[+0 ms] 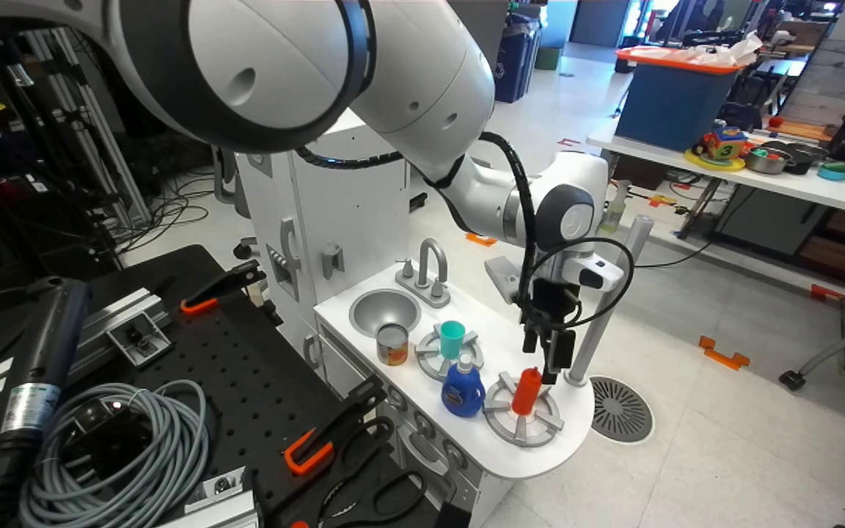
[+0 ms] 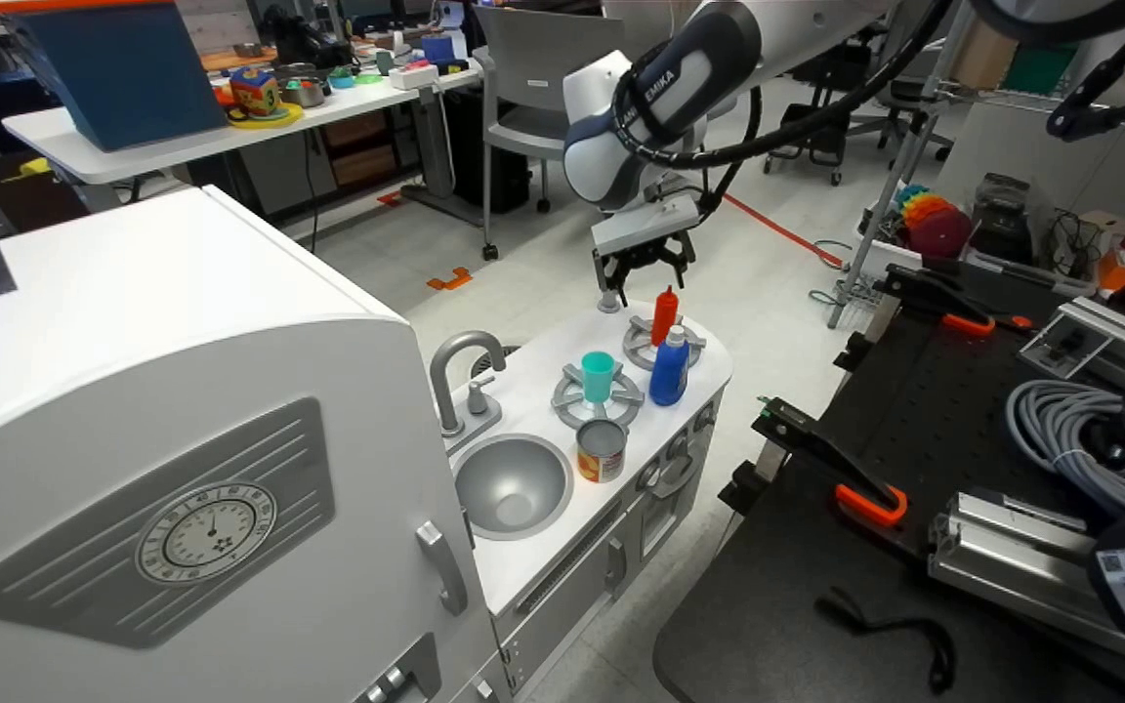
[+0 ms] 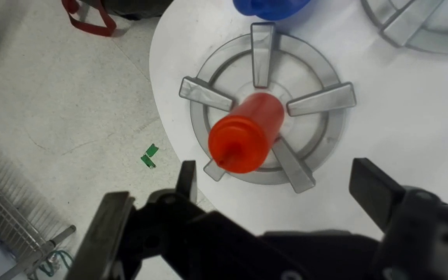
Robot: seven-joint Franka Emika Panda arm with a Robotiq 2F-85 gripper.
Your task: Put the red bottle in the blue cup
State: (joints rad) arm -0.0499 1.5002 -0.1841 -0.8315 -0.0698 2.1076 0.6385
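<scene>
Red bottle (image 3: 249,130): upright on burner (image 3: 321,101) near rounded edge of bench (image 3: 403,116) | gripper (image 2: 652,291): jaws spread, empty | best centred over bottle, lowered straight, closed squarely | blue-green cup (image 1: 452,339): farther from that edge

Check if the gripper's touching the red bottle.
Apart. The wrist view shows the red bottle clear of the open gripper, with counter visible between them.

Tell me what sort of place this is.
Most likely a robotics lab: an arm hangs over a toy kitchen, and alongside is a black bench dotted with holes, bearing a coil of grey cable.
</scene>
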